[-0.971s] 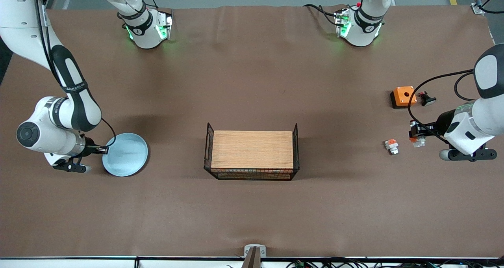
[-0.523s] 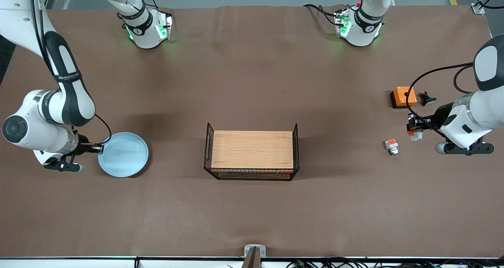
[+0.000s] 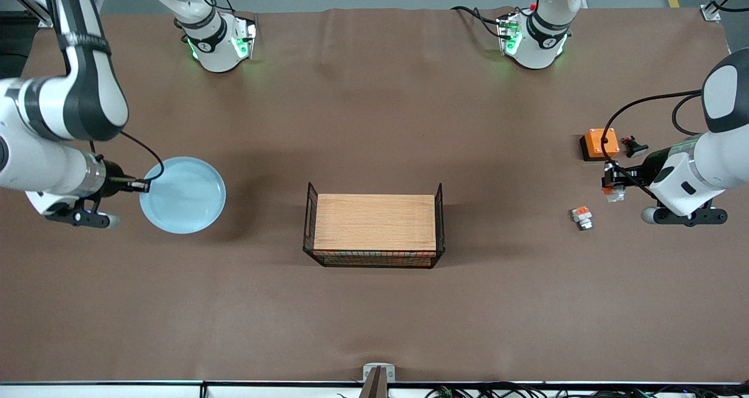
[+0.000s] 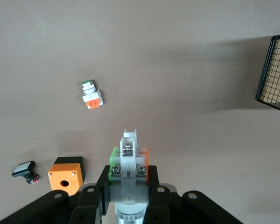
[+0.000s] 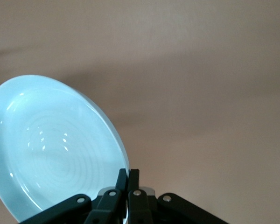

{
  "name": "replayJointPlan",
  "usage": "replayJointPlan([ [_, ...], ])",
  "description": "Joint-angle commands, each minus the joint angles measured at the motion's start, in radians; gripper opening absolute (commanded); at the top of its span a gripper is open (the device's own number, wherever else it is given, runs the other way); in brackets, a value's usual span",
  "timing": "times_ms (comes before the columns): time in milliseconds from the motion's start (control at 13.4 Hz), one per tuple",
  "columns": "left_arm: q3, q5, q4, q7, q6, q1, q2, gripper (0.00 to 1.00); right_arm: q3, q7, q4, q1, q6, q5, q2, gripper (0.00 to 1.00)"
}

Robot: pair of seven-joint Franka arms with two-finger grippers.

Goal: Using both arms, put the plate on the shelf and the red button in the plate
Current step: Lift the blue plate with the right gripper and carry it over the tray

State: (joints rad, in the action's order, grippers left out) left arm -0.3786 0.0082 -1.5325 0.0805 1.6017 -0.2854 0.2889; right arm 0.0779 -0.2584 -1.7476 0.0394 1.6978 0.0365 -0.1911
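The pale blue plate [image 3: 182, 194] hangs tilted above the table at the right arm's end, casting a shadow on the brown cloth. My right gripper [image 3: 143, 185] is shut on its rim, and the right wrist view shows the plate [image 5: 51, 149] with that gripper [image 5: 129, 175] pinching the edge. At the left arm's end, my left gripper [image 3: 611, 182] is shut on the red button [image 3: 612, 193], held off the table. In the left wrist view the red button [image 4: 129, 158] stands between the jaws of the left gripper [image 4: 129, 179], white with an orange side and a metallic end.
A wire basket [image 3: 308, 222] with a wooden top stands mid-table. An orange box with a hole [image 3: 600, 143] and a small black part [image 3: 634, 147] lie near the left gripper. A stubby white and orange piece [image 3: 581, 216] lies nearer the front camera.
The right arm has lifted the plate off the table and carried it away from the front camera. The left gripper has risen with the red button and drifted toward the orange box.
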Motion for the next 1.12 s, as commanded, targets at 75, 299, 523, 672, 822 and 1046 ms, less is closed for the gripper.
replayJointPlan([
  [75, -0.005, -0.017, -0.011, 0.016, -0.028, -0.003, -0.036, 0.0, -0.003, -0.334, 0.152, -0.146, -0.249, -0.023, 0.053, 0.02],
  [299, -0.005, -0.019, -0.009, 0.016, -0.028, -0.001, -0.036, 0.0, -0.004, -0.72, 0.281, -0.275, -0.366, -0.176, 0.052, 0.02],
  [523, -0.025, -0.046, -0.002, 0.065, -0.026, -0.001, -0.034, 0.0, -0.006, -1.145, 0.306, -0.441, -0.302, -0.262, 0.045, 0.02],
  [672, -0.042, -0.066, 0.0, 0.123, -0.026, 0.0, -0.034, 0.0, -0.006, -1.394, 0.306, -0.539, -0.161, -0.271, 0.038, 0.02],
  [822, -0.074, -0.08, 0.023, 0.181, -0.026, 0.0, -0.03, 0.0, -0.007, -1.575, 0.306, -0.62, -0.051, -0.267, -0.013, 0.02],
  [1046, -0.131, -0.082, 0.038, 0.307, -0.026, 0.005, -0.024, 0.0, -0.007, -1.789, 0.306, -0.65, 0.104, -0.267, -0.099, 0.01],
])
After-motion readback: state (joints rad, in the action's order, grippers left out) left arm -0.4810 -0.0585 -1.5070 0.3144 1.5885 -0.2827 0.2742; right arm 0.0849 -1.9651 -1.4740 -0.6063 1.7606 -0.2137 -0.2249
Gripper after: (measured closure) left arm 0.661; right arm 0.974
